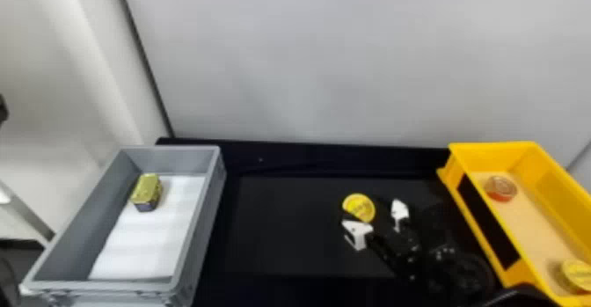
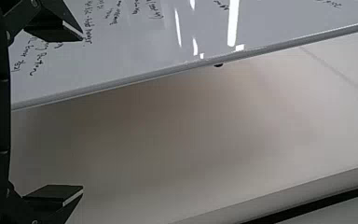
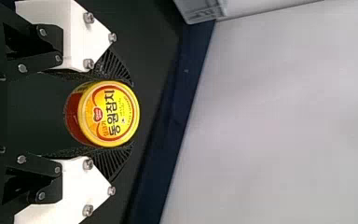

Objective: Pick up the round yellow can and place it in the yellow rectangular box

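The round yellow can [image 1: 359, 207] is low over the black table, with my right gripper [image 1: 377, 213] around it. In the right wrist view the can [image 3: 109, 113] has its yellow lid and red side showing. The black ribbed fingers of my right gripper [image 3: 131, 114] press against it from both sides, shut on the can. The yellow rectangular box [image 1: 486, 222] stands at the far right, to the right of the can. Nothing is between the fingers of my left gripper [image 2: 81, 113], which is open and held away in front of pale surfaces.
On the left stands a grey bin [image 1: 200, 222] with a white liner and a gold tin [image 1: 147, 191]. Inside the yellow box lie a reddish round can [image 1: 500, 188] at the back and another yellow can [image 1: 577, 275] near the front. A pale wall [image 1: 330, 64] rises behind the table.
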Controlling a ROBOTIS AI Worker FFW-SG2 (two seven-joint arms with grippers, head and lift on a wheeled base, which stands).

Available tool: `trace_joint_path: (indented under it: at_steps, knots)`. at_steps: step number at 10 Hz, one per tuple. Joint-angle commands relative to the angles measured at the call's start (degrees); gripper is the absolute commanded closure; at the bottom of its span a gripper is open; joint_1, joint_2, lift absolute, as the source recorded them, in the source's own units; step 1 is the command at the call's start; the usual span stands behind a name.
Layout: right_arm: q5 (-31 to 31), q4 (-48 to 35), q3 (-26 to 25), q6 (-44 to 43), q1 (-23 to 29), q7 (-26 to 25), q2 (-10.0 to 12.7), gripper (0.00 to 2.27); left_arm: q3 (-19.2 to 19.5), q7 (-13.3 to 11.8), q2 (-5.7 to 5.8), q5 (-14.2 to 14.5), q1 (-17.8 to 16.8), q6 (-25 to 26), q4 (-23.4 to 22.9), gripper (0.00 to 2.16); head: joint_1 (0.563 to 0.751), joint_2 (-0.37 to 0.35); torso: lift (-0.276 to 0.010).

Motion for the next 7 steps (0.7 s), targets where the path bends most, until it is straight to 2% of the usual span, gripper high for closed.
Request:
trace_joint_path:
  at_steps: [1,7]
  knots:
    - [1.5,-6.6,-3.2,1.4,0.8,1.7,-0.2,0.61,0.0,-0.1,-0.15,0.0,-0.1,0.0,0.2,0.13,0.694,0.014,-0.09]
    - [5.7,-14.7,-10.3,0.3,-1.6,2.4,0.2,0.61,-0.3,-0.2,-0.15,0.1,-0.2,0.0,0.7,0.13,0.694,0.014,-0.09]
